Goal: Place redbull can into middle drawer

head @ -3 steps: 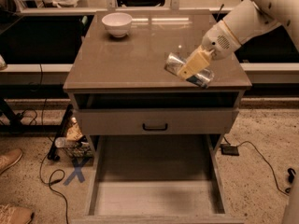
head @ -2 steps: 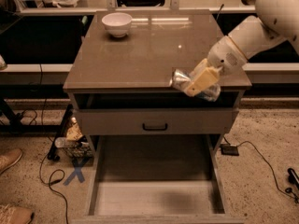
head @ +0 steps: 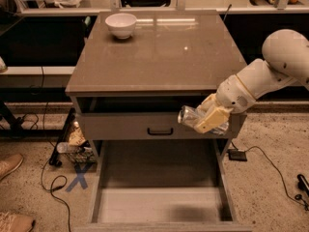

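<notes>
Claw (head: 210, 119) clamped on the slim silver-and-blue metal redbull can (head: 187, 115), I hold it sideways above the open grey wooden middle drawer (head: 159, 205), ready for lowering.

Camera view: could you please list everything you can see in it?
redbull can: one, silver, tilted, before the upper drawer front's right end.
middle drawer: one, grey with pale floor, pulled open at the bottom.
upper drawer front: one, grey, black handle, closed.
bowl: one, white, cabinet top, back left.
cabinet top: one, grey-brown, centre.
shoes: two, tan, floor at left.
tape cross: one, blue, floor left of the drawer.
gripper: one, tan, shut on the redbull can.
arm: one, white, entering from the right.
</notes>
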